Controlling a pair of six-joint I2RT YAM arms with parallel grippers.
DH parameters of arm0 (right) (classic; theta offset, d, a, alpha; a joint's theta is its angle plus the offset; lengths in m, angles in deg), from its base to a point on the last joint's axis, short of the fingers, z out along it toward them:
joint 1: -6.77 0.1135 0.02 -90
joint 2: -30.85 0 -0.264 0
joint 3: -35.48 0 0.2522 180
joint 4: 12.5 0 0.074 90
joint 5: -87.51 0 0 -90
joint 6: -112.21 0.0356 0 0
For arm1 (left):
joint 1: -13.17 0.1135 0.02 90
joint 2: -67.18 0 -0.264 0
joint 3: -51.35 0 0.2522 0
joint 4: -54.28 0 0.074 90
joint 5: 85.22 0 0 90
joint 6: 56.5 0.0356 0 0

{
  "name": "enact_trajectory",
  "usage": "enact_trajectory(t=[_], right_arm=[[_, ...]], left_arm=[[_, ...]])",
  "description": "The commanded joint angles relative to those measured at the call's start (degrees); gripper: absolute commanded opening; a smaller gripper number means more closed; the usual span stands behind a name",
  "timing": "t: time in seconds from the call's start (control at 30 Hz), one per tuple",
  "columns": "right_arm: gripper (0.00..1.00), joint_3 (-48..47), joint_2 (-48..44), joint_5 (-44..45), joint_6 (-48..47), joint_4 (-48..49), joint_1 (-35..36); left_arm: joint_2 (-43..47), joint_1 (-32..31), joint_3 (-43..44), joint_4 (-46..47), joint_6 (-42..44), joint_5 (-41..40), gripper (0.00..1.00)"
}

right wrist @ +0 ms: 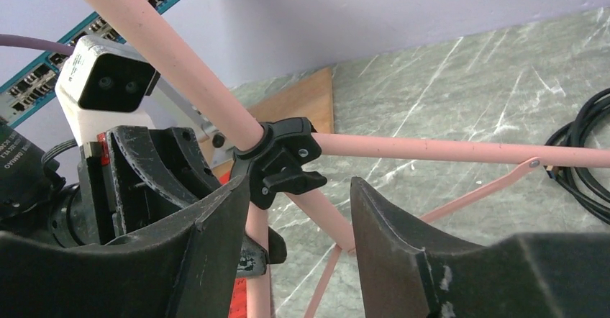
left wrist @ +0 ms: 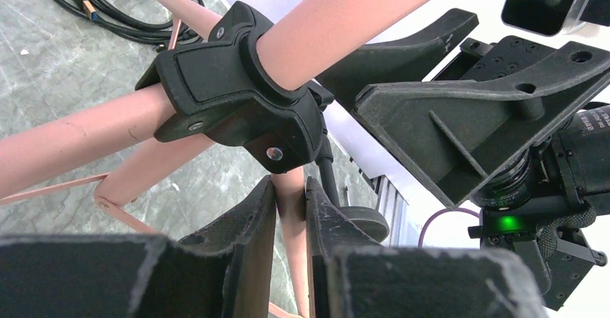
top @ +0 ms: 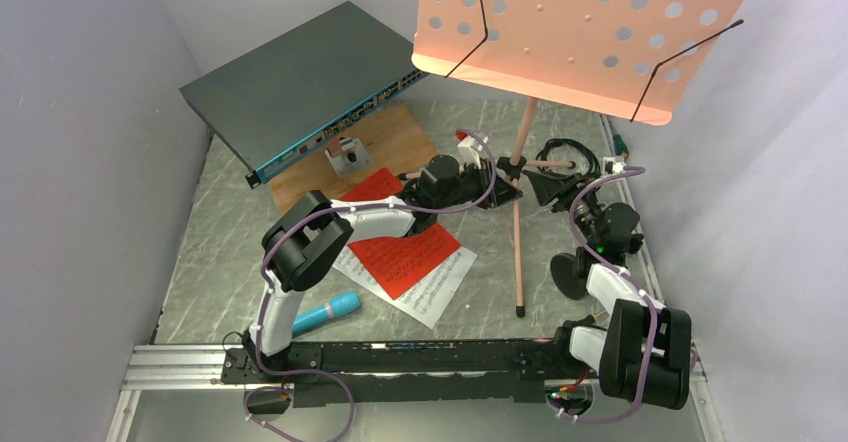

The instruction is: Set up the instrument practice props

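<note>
While the left gripper (left wrist: 291,188) pinches one pink leg of the music stand (top: 600,52) (upright, middle of the top view), the right gripper (right wrist: 298,188) stands open, with the black hub (right wrist: 277,160) just ahead of its jaws.

We've got a grey-green marbled desk (top: 230,262). Back left: dark grey network switch (top: 300,82), front edge over a wooden board (top: 400,137) that carries a small metal bracket (top: 348,154). Centre: red and white sheet-music pages (top: 410,257), flat and overlapping. Front left: cyan-blue microphone (top: 328,312) on its side. Music stand (top: 518,252) has its tripod legs mid-desk. Back right: coiled black cable (top: 565,152). Near the right edge: black round-base mic stand (top: 570,274); we can't tell if it's upright.
</note>
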Motion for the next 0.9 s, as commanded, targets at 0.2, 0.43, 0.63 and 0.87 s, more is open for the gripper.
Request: enact_trajectory(t=[0.2,0.43,0.63,0.87], right_arm=[[0.52,-4.20,3.51,-4.49,-0.15,6.01,-0.01],[0.51,-3.06,5.03,-5.61,0.69,7.42,0.08],[0.49,-3.28,5.45,-4.18,0.78,6.76,0.08],[0.38,-6.43,6.40,-1.17,0.67,-0.09,0.08]], left_arm=[[-4.44,2.54,-4.48,-16.75,4.09,-2.09,0.00],[-4.25,2.49,-4.52,-17.04,4.46,-2.53,0.00],[-4.75,2.49,-4.29,-17.04,4.29,-2.24,0.00],[-4.96,2.52,-3.95,-17.37,4.31,-2.19,0.00]])
